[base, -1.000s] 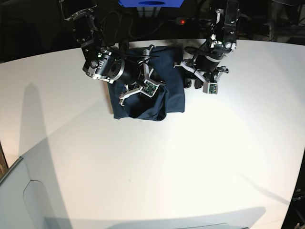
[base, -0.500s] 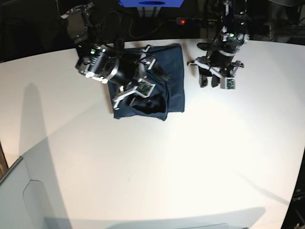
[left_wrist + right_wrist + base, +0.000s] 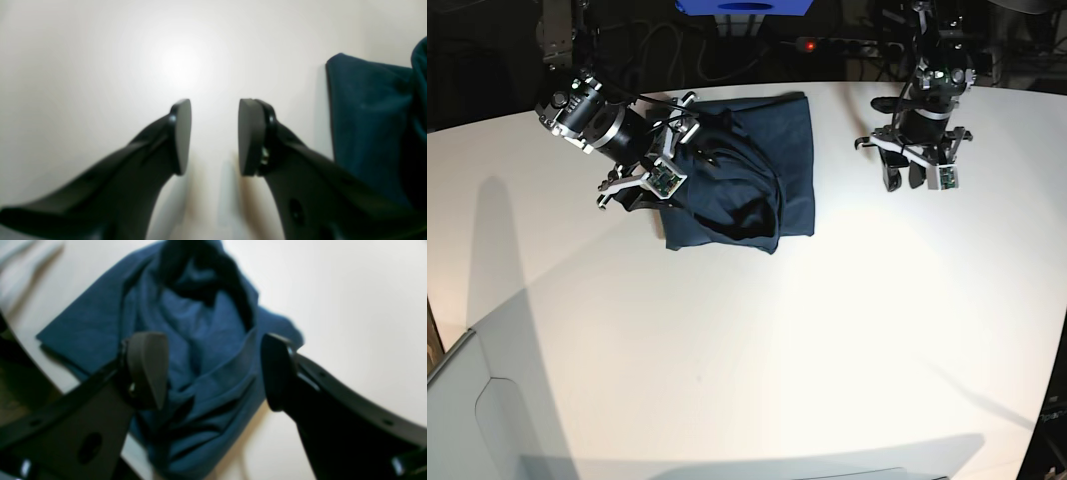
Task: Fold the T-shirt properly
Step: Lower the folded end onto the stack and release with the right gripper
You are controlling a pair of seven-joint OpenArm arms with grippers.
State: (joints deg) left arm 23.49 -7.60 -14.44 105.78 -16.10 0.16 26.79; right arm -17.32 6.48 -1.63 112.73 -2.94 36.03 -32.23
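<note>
The dark navy T-shirt [image 3: 757,175] lies on the white table [image 3: 777,340] at the back, folded into a rough rectangle with a rumpled, bunched fold in its middle. My right gripper [image 3: 677,150] is open at the shirt's left edge, well above the cloth. In the right wrist view the shirt [image 3: 200,326] lies below the spread right gripper [image 3: 213,373], and nothing is held. My left gripper [image 3: 902,180] is open over bare table to the right of the shirt. In the left wrist view the left gripper [image 3: 213,136] is empty, and the shirt's edge [image 3: 367,126] shows at the right.
A blue box [image 3: 742,6] and cables [image 3: 827,45] sit behind the table's back edge. A grey panel [image 3: 477,420] is at the front left corner. The front of the table is bare white surface.
My right gripper has drawn back to the left off the shirt's middle, leaving the bunched fold lying there. My left gripper has moved right, away from the shirt's right edge.
</note>
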